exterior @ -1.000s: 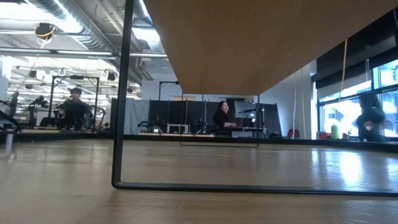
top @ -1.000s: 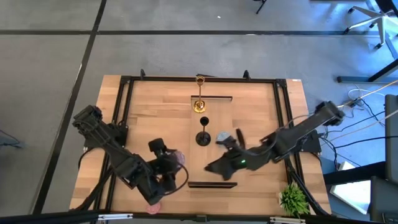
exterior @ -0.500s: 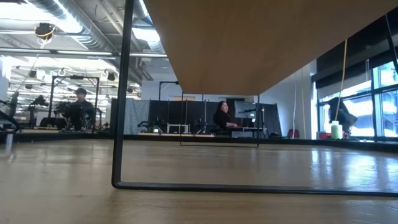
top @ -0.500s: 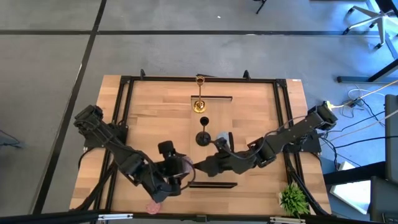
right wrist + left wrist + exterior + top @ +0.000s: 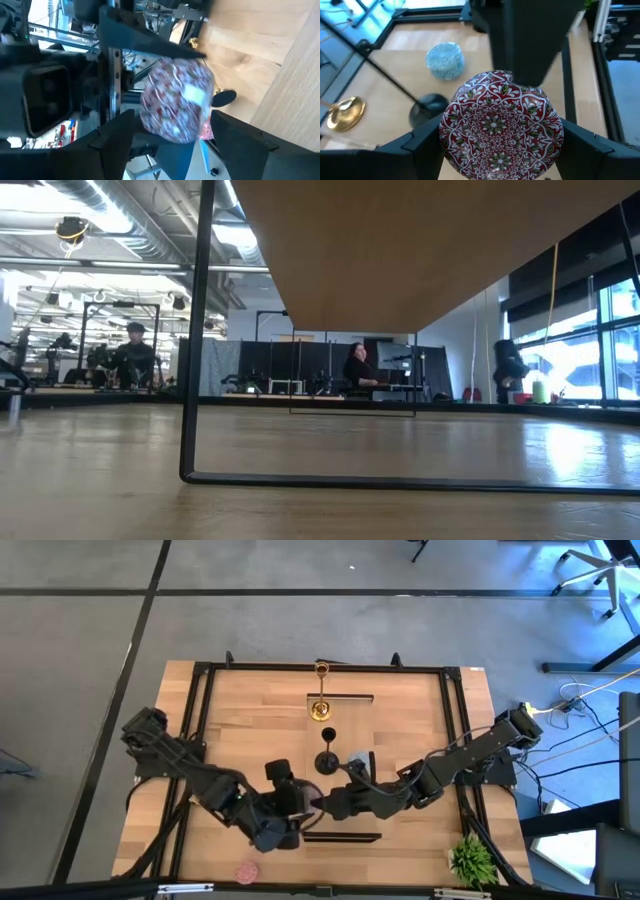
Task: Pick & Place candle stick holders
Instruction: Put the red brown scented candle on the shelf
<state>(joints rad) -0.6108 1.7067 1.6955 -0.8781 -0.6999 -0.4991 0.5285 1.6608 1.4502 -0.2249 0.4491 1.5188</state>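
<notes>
My left gripper (image 5: 298,802) is shut on the rim of a low round candle stick holder (image 5: 500,125) with a red and white pattern, held above the front middle of the table. My right gripper (image 5: 326,803) faces it from the other side. Its fingers are spread on either side of the same holder (image 5: 176,102); contact is not visible. A light-blue holder (image 5: 356,758) and a black stemmed holder (image 5: 327,762) stand just behind. A gold holder stands toward the back. A pink holder (image 5: 246,871) lies at the front edge.
A small green plant (image 5: 472,860) sits at the front right corner. Thin black bar frames stand at the back middle (image 5: 340,697) and front middle (image 5: 342,836). A black rail frame (image 5: 200,740) runs round the table. The low view shows a black frame leg (image 5: 195,330) and people far off.
My left gripper carried the patterned holder rightward to the front middle, uncovering the pink holder. My right gripper moved slightly left to meet it.
</notes>
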